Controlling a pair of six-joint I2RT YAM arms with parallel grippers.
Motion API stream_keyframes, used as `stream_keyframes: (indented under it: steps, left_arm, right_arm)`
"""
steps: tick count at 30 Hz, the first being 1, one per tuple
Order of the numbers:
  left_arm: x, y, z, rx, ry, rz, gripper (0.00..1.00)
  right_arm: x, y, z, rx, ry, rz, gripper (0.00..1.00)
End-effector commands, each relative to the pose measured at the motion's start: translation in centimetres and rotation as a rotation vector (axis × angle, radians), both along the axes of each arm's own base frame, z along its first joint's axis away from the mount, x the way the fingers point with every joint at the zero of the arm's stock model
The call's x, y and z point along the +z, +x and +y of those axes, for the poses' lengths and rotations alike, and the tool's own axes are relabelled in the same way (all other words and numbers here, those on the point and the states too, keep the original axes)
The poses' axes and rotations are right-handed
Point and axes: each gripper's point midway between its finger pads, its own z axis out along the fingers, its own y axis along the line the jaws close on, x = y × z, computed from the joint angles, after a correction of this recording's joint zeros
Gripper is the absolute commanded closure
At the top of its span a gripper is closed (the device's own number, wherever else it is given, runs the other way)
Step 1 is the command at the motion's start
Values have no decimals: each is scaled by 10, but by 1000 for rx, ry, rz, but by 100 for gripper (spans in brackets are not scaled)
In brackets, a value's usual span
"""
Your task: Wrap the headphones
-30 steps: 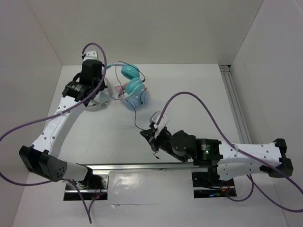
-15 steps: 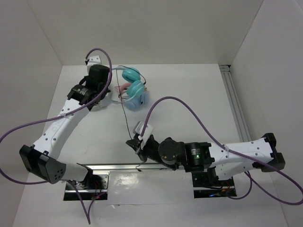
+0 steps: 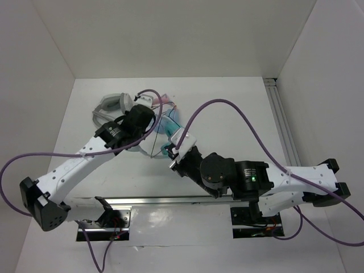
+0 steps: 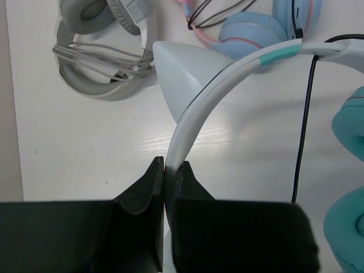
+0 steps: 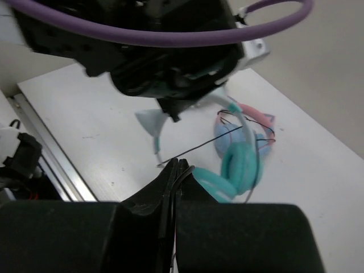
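Observation:
The headphones, with teal ear cups and a pale cat-ear headband, hang from my left gripper, which is shut on the band. In the top view the left gripper holds them at mid-table. My right gripper is shut on the thin black cable, just in front of the teal cups. In the top view the right gripper sits close to the lower cup. The cable hangs down beside the band.
Grey-white headphones lie at the back left, also in the top view. Pink-band blue-cup headphones lie behind the teal pair. A metal rail runs along the near edge. White walls enclose the table.
My left arm has carried the headphones nearer and to the right, uncovering the grey-white pair. My right gripper, still on the cable, has moved up toward the teal cups.

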Motion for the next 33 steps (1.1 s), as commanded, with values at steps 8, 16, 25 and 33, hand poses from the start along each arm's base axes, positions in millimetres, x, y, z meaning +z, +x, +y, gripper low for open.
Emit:
stream_keyframes:
  steps: [8, 16, 25, 33]
  left_arm:
    - [11, -62, -23, -270, -19, -60, 100]
    - [18, -112, -47, -522, -98, 1, 100]
    - [48, -138, -48, -653, -187, -13, 100]
    - [64, -153, -56, -753, -255, -22, 100]
  right_arm:
    - [20, 48, -67, -250, -26, -125, 100]
    - [-5, 92, -83, -333, -82, -127, 100]
    - [-15, 132, -112, -377, -69, -123, 100]
    - [-32, 153, -117, -367, -73, -96, 100]
